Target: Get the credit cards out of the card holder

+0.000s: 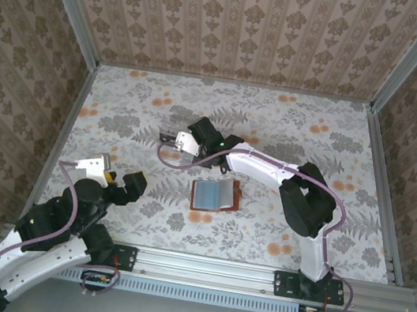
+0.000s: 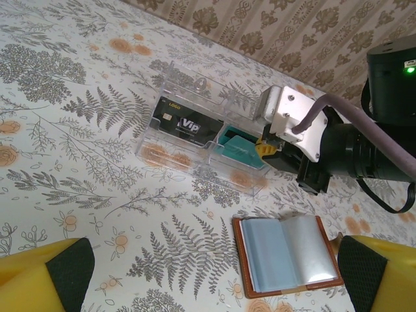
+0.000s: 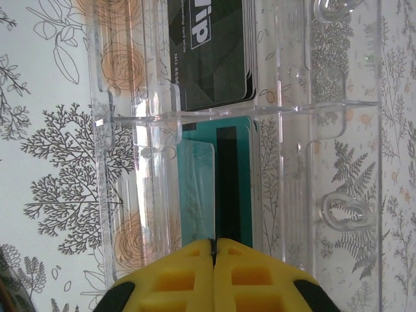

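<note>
Right wrist view shows the right gripper (image 3: 213,260) shut above a teal card (image 3: 242,182) lying in the clear tray (image 3: 338,130). Nearer, the left gripper (image 2: 211,276) gapes wide beside the open card holder (image 2: 286,253).

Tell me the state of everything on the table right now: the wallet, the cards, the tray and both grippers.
Wallet: lying open, clear pockets look empty.
Black card: in one tray compartment.
Teal card: in the other compartment.
Tray: holds both cards.
Left gripper: open, empty.
Right gripper: shut, over the teal card.
</note>
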`<act>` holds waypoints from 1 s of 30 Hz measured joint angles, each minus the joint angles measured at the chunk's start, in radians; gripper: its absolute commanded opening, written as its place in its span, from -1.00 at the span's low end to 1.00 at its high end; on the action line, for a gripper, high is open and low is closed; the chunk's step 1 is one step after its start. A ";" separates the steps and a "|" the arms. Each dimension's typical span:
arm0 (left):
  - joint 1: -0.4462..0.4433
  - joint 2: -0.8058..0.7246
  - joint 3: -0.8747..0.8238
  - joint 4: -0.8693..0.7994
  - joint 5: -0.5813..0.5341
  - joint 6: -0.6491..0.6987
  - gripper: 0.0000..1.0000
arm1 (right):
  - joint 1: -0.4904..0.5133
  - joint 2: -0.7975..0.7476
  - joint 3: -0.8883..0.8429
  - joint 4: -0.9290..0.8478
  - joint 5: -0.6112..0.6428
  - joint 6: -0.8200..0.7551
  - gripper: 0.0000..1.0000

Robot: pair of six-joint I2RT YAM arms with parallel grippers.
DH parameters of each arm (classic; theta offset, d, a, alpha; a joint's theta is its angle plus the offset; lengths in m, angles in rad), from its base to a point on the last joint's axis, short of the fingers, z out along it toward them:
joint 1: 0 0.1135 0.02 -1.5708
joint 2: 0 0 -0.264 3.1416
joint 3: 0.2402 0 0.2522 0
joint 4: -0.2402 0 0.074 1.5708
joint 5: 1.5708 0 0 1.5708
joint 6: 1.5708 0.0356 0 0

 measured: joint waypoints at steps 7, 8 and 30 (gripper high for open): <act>0.000 0.000 -0.005 0.000 -0.001 0.000 1.00 | -0.005 0.004 0.001 0.020 0.040 0.004 -0.57; 0.000 0.000 -0.005 0.000 -0.001 0.000 1.00 | -0.006 0.005 0.002 0.023 0.046 0.004 -0.58; 0.006 0.000 -0.005 0.001 0.000 0.001 1.00 | -0.022 0.023 0.017 0.077 0.094 0.038 -0.46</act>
